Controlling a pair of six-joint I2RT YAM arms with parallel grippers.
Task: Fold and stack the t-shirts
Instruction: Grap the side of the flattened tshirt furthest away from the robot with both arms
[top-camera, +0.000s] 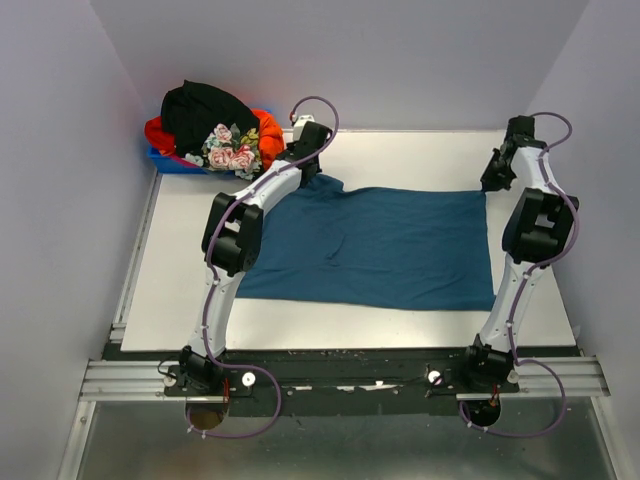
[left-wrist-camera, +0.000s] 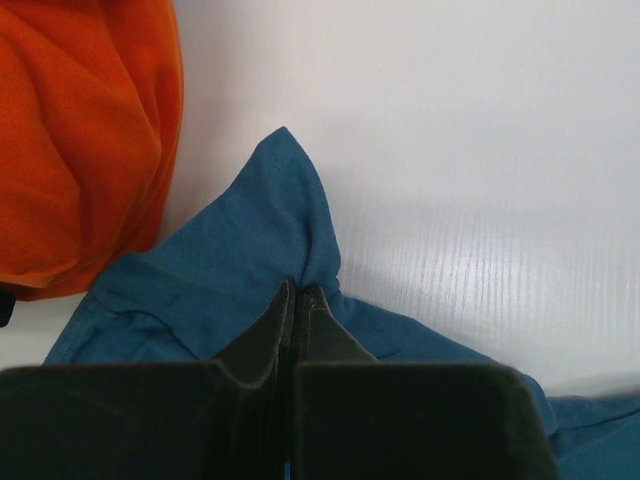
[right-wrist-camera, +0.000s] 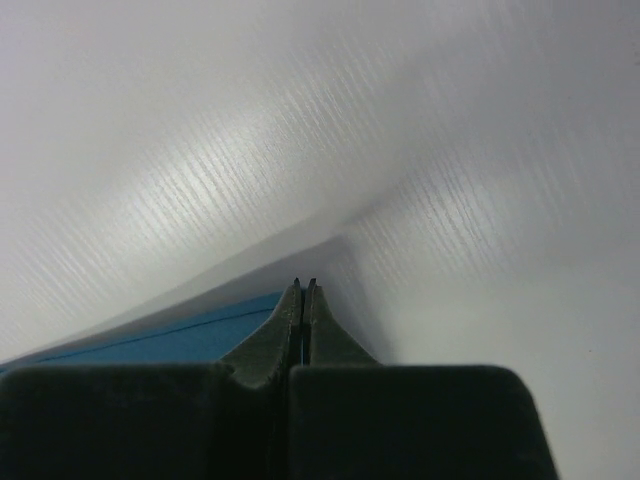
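Observation:
A dark teal-blue t-shirt (top-camera: 375, 247) lies spread on the white table (top-camera: 170, 270). My left gripper (top-camera: 311, 172) is shut on its far left corner; the left wrist view shows the fingers (left-wrist-camera: 298, 300) pinching a raised fold of the teal cloth (left-wrist-camera: 240, 240). My right gripper (top-camera: 490, 183) is shut on the far right corner; the right wrist view shows the fingers (right-wrist-camera: 303, 292) closed over the shirt's edge (right-wrist-camera: 170, 338). A black shirt (top-camera: 205, 110), an orange-red shirt (top-camera: 268, 128) and a black shirt with pink-white flowers (top-camera: 232, 148) lie heaped at the far left.
The heap sits in a small blue bin (top-camera: 170, 160) in the far left corner. The orange-red cloth (left-wrist-camera: 80, 130) lies just left of my left gripper. White walls close the table at the back and both sides. A metal rail (top-camera: 340, 380) runs along the near edge.

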